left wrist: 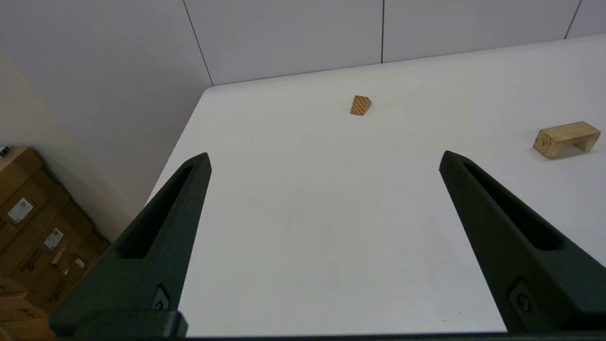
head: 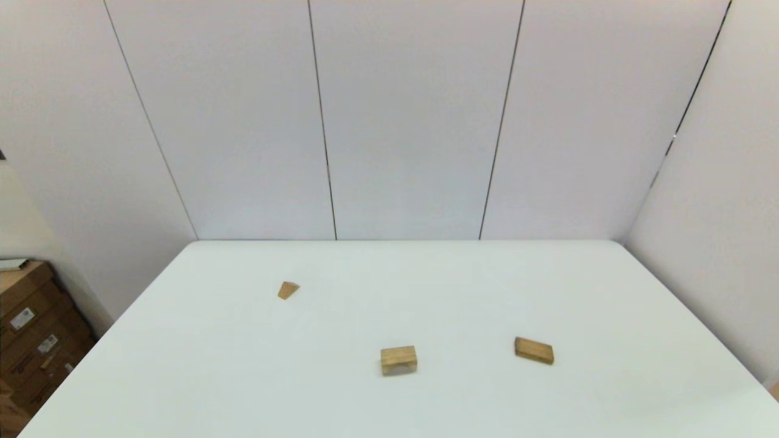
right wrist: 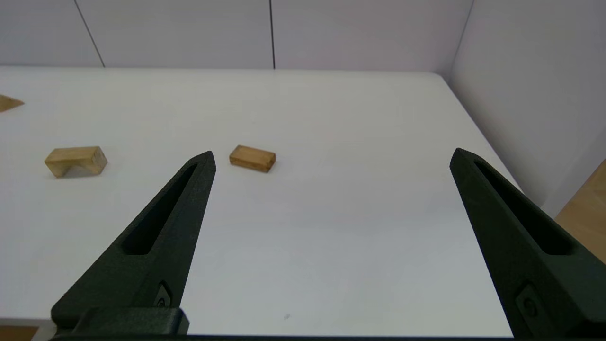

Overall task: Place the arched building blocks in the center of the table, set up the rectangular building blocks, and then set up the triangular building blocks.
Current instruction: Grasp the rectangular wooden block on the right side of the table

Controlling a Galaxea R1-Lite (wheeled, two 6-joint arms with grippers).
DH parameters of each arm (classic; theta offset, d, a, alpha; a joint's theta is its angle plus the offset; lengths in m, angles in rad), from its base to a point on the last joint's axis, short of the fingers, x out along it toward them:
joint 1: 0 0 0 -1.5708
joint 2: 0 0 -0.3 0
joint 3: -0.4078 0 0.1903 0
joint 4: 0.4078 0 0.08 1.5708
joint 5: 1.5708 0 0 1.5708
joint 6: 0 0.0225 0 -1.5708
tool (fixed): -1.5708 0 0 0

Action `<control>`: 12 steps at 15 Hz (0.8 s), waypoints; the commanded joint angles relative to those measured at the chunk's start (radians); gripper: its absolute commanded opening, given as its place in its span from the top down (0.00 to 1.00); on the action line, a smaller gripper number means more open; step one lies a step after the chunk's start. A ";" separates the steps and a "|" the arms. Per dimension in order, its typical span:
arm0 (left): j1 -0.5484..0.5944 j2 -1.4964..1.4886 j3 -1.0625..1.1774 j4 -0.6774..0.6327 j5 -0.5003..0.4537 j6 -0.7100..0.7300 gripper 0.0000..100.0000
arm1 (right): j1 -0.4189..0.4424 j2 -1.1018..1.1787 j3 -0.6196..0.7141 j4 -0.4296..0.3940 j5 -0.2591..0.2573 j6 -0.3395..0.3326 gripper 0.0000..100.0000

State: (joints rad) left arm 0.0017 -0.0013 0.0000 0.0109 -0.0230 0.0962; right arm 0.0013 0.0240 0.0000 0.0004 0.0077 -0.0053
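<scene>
Tabletop point(head: 243, 377): large, white, smooth, with rounded far corners; bears three light-wood blocks, all well apart from one another.
Arched block point(head: 398, 360): stands on its two short legs near the middle of the tabletop, toward the near side; flat face up, cut-out facing the robot.
Rectangular block point(head: 534, 351): lies flat on its broad face, to the right of the arched block, turned slightly askew.
Triangular block point(head: 288, 290): lies on the left half of the tabletop, farther back than the other two; the smallest piece, striped end grain visible in the left wrist view.
Left gripper point(left wrist: 324, 163): hovers above the near left part of the tabletop, out of the head view; fingers point(left wrist: 156, 246) spread wide and released, holding nothing; triangular block ahead between the fingertips, well apart.
Right gripper point(right wrist: 331, 158): hovers above the near right part of the tabletop, out of the head view; fingers point(right wrist: 161, 237) spread wide and released, holding nothing; rectangular block ahead, just past one fingertip.
Cardboard boxes point(head: 30, 334): stacked on the floor beside the tabletop's left edge.
Wall panels point(head: 414, 121): pale, with thin dark seams, behind and to the right of the tabletop.
</scene>
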 commanded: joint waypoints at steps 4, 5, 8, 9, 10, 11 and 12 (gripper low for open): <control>0.000 0.001 0.002 0.000 0.000 0.000 0.00 | 0.011 0.195 0.002 -0.066 0.005 -0.007 0.00; 0.000 0.001 0.000 0.000 0.000 0.000 0.00 | 0.009 0.254 0.002 -0.140 0.011 -0.010 0.00; 0.000 0.001 0.000 0.000 0.000 0.000 0.00 | 0.016 0.409 0.002 -0.247 0.058 -0.045 0.00; 0.000 0.001 0.000 0.000 0.000 0.000 0.00 | 0.020 0.438 0.002 -0.250 0.066 -0.067 0.00; 0.001 0.001 0.000 0.000 0.000 0.000 0.00 | 0.022 0.475 0.002 -0.255 0.068 -0.078 0.00; 0.000 0.001 0.000 0.000 0.000 0.000 0.00 | 0.025 0.522 0.000 -0.272 0.068 -0.078 0.00; 0.000 0.001 0.000 0.000 0.000 0.000 0.00 | 0.026 0.588 0.000 -0.300 0.068 -0.078 0.00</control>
State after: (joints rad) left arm 0.0017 -0.0013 0.0000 0.0109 -0.0230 0.0962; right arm 0.0202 0.4479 0.0000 -0.2583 0.0706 -0.0755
